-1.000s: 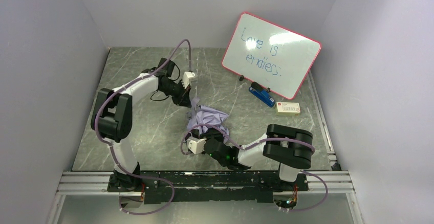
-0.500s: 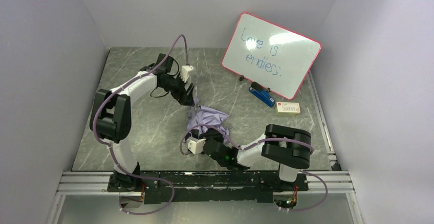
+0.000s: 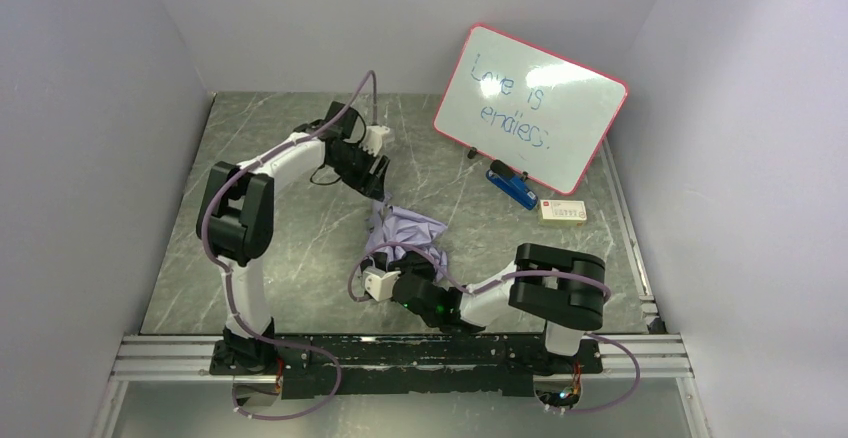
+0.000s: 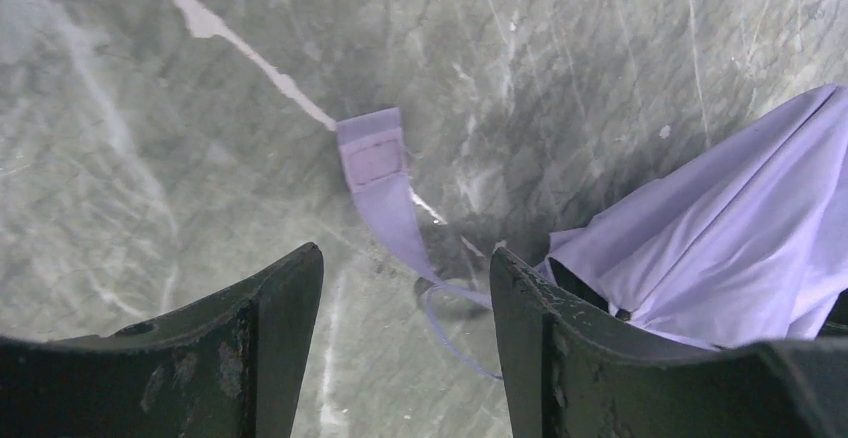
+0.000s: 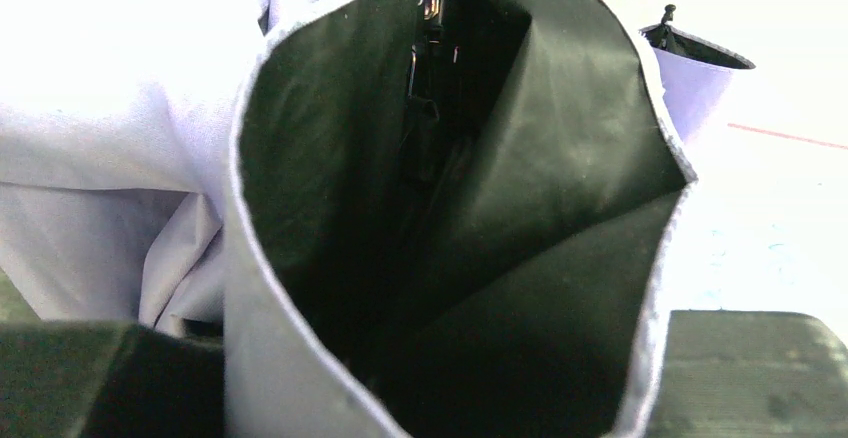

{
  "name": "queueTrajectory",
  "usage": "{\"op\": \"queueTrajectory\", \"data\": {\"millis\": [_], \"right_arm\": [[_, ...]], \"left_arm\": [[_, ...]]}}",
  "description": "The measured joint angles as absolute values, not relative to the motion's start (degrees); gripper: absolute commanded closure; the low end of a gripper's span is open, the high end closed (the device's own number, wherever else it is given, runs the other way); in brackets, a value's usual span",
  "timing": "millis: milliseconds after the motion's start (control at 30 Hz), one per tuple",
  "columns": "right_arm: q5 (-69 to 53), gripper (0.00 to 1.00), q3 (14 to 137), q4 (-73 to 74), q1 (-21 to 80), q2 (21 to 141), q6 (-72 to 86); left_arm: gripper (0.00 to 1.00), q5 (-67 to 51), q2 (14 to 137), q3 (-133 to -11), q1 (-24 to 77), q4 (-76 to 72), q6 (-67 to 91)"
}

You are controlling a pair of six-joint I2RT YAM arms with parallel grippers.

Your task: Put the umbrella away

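The umbrella [image 3: 408, 230] lies crumpled mid-worktop [image 3: 290, 248]. Our right hand [image 3: 408, 276] pinches its near end, apparently to steady it. Our left hand [image 4: 405, 258], spread wide, hovers over the closure strap [image 4: 375, 163] on the far side, likely to cinch the canopy.

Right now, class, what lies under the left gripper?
Under the open left gripper, a lavender strap of the umbrella lies flat on the grey table. Where the strap joins the umbrella is covered by one finger.
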State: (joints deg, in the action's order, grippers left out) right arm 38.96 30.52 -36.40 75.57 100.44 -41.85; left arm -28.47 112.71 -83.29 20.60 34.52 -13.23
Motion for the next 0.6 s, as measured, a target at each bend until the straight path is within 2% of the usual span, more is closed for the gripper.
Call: {"op": "queueTrajectory", "data": {"millis": [333,600], "right_arm": [[42.33,0.85,26.98,-43.59,77.71,101.32,-41.67],[46.96,0.86,26.17,-52.45,79.79,106.15,-45.8]], "left_arm": [[0.34,-26.0,112.73,-82.91,24.97,35.44,-12.78],[0.26,-23.42,112.73,-81.87,24.77,35.81,-12.82]]}}
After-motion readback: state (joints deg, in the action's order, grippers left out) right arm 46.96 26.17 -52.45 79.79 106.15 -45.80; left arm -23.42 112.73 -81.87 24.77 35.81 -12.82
